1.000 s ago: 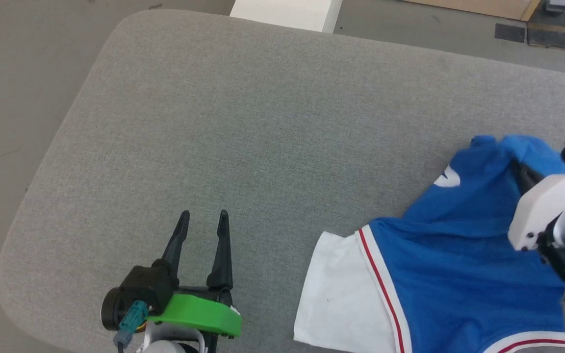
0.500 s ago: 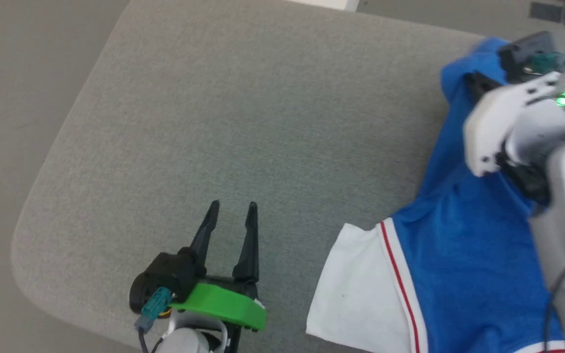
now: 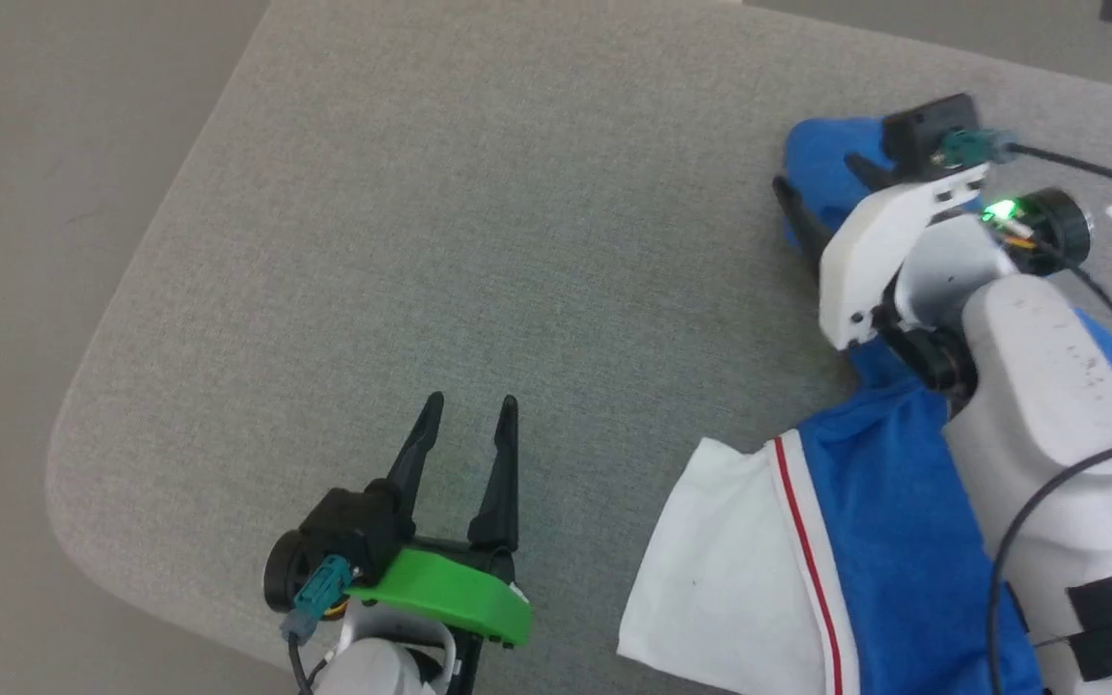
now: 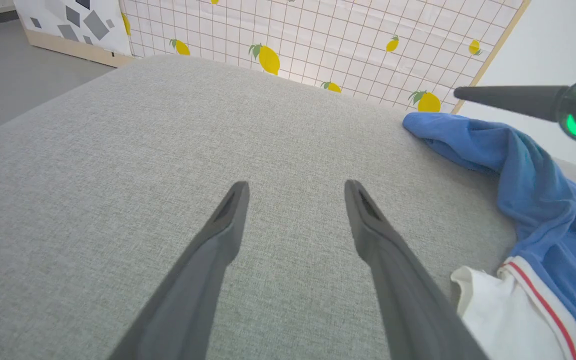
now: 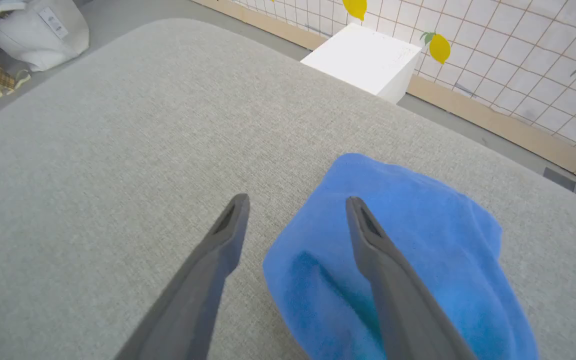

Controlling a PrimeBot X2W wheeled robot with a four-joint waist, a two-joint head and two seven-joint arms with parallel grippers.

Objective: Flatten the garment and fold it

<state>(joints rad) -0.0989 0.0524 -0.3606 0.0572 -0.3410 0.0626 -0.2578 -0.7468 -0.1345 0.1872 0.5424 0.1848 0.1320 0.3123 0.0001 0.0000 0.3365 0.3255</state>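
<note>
Release on the table: the right gripper (image 3: pixel 812 174), pinched a second ago on a corner of the royal-blue jersey T-shirt (image 3: pixel 889 541) with its white sleeve and red-striped trim, has carried that corner up and to the left in the head view. Its fingers now stand spread, the cloth dropped beneath them. The left gripper (image 3: pixel 472 398) hangs spread at lower centre over the grey fabric-covered table (image 3: pixel 479 193). The shirt lies rumpled at right. Flattening looks unfinished, folding not begun.

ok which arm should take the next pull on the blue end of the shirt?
Right, I'd say. The right gripper is open directly over the bunched blue end of the garment, one finger above the cloth. The left gripper is open over bare grey table, apart from the white sleeve.
</note>
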